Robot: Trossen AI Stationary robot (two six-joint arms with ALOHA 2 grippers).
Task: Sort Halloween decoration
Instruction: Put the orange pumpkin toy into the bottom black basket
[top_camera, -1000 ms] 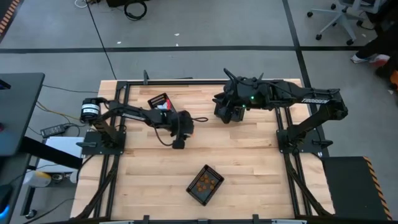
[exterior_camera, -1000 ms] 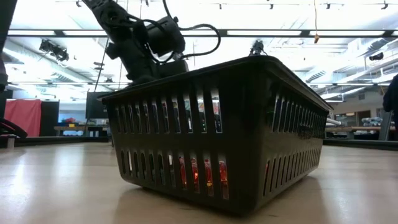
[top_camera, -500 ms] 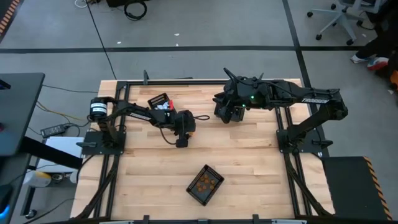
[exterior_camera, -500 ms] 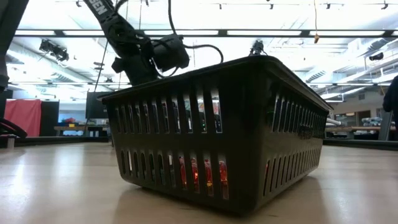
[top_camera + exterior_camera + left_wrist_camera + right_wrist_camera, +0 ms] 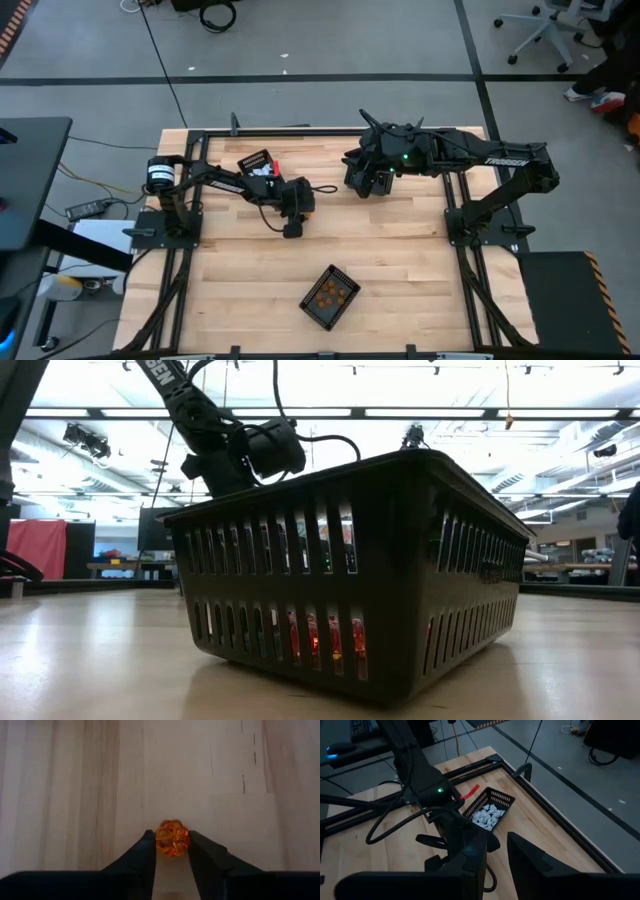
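A tiny orange pumpkin-like trinket (image 5: 172,838) lies on the bare wood at mid-table. My left gripper (image 5: 171,840) (image 5: 291,229) slants down at it, closing around it. Nearer the front edge stands a black mesh basket (image 5: 330,296) with several orange trinkets in it; in the low view this basket (image 5: 350,570) fills the foreground. A second black basket (image 5: 487,807) holding white trinkets stands at the far left, behind the left arm. My right gripper (image 5: 362,188) (image 5: 496,840) hangs raised over the far middle, its fingers a narrow gap apart with nothing seen between them. My left gripper is closing on the orange trinket from its two opposite sides (image 5: 159,840) with its two fingertips (image 5: 148,842). The fingers come slanting down from the table's left side. Whether the trinket rests on the wood or is just clear of it, I cannot tell.
Black frame rails (image 5: 200,160) run along the table's edges and carry both arm bases. A small red piece (image 5: 470,791) lies beside the white-trinket basket. Bare wood (image 5: 400,270) spreads between the arms and the front basket.
My left gripper has sunk a little toward the table and edged slightly toward the right edge. The right arm and the baskets have kept still.
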